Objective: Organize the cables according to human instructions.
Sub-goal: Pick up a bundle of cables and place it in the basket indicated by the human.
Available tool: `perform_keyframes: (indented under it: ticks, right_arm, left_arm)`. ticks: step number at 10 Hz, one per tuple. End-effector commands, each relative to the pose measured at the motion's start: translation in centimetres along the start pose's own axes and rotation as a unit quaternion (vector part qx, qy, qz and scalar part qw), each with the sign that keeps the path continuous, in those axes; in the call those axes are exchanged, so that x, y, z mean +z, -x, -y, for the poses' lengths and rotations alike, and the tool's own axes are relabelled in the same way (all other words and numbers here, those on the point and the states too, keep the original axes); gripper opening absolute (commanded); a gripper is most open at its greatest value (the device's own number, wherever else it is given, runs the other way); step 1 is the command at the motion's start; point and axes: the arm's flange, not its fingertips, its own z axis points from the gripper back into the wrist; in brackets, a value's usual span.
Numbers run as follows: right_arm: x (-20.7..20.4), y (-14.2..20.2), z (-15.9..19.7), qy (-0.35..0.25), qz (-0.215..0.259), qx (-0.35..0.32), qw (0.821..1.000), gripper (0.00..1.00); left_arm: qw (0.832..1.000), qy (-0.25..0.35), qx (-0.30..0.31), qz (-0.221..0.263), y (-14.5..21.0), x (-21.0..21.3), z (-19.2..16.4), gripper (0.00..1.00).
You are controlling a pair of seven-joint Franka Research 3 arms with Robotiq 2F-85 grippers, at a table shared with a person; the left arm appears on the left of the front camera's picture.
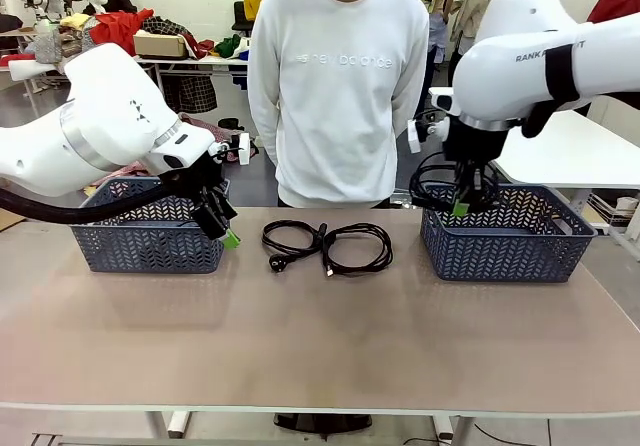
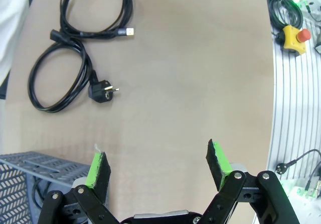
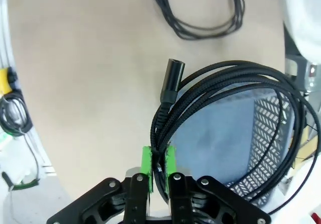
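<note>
Right pincer (image 3: 158,156) gripping cable (image 3: 163,121) above basket (image 1: 500,251), two cables (image 1: 322,241) on table (image 1: 300,346), person (image 1: 340,86) beyond

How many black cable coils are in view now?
3: round-plug coil and USB coil on the table; third coil in the shut right gripper over the right basket. The left basket may hide another.

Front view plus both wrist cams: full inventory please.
Coiled cable with round wall plug: one, black, table centre.
Coiled cable with USB connector: one, black, beside it.
Coiled braided cable: one, black, held above right basket.
Lattice plastic baskets: two, blue-grey, left and right on table.
Tabletop: one, beige, between robot and person.
Stop button: one, yellow with red cap, past table edge.
Person: one, white sweatshirt, far side.
Left fingers: green-padded, open, by left basket.
Right fingers: green-padded, shut on braided cable.
</note>
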Motion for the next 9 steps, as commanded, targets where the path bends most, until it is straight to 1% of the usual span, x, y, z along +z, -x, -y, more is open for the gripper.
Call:
perform_keyframes:
  ticks: [1,3,5,9]
  right_arm:
    - [-0.1,2.1,2.6,0.002,0.005,0.035,0.999,0.13]
    - [-1.1,5.1,5.0,0.003,0.019,0.059,0.998,0.13]
    - [-2.3,7.9,7.1,0.003,0.032,0.047,0.998,0.13]
    - [-5.0,10.2,8.3,-0.012,0.043,0.033,0.998,0.13]
  left_arm:
    - [1.000,0.001,0.001,0.001,0.1,0.3,0.0,1.00]
    - [1.000,0.001,0.001,0.001,0.1,0.3,0.0,1.00]
    - [1.000,0.001,0.001,0.001,0.1,0.3,0.0,1.00]
    - [1.000,0.001,0.001,0.001,0.1,0.3,0.0,1.00]
